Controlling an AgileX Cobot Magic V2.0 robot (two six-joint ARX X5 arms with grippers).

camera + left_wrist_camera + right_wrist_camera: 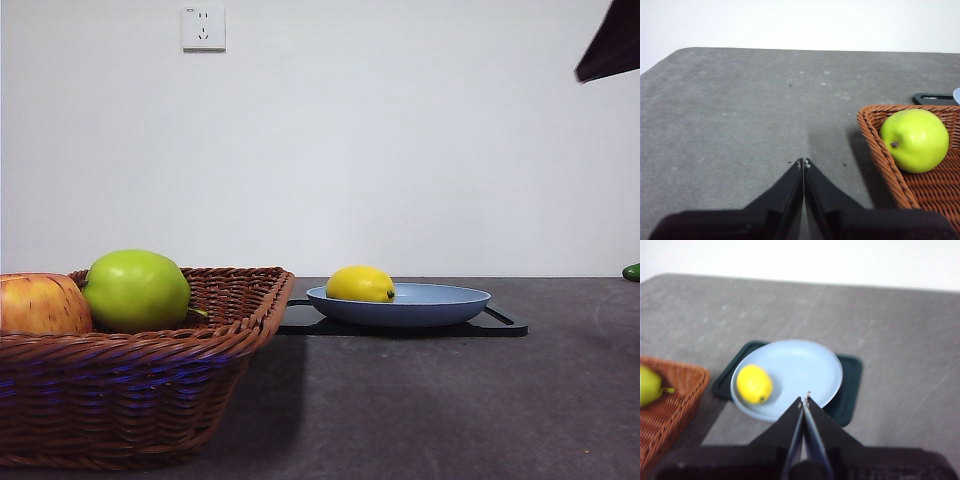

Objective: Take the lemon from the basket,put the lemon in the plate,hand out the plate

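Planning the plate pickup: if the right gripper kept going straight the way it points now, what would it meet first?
Probably the plate: the right gripper, fingers shut, points at its near rim, beside the lemon rather than at it. Depth is uncertain, since the gripper looks well above the plate.

Front low, level; wrists look down; all share basket [150, 370].

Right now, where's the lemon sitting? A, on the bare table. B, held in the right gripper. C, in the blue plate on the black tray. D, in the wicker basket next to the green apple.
C: the lemon lies in the plate, which rests on the black tray; the right gripper is shut and holds nothing.
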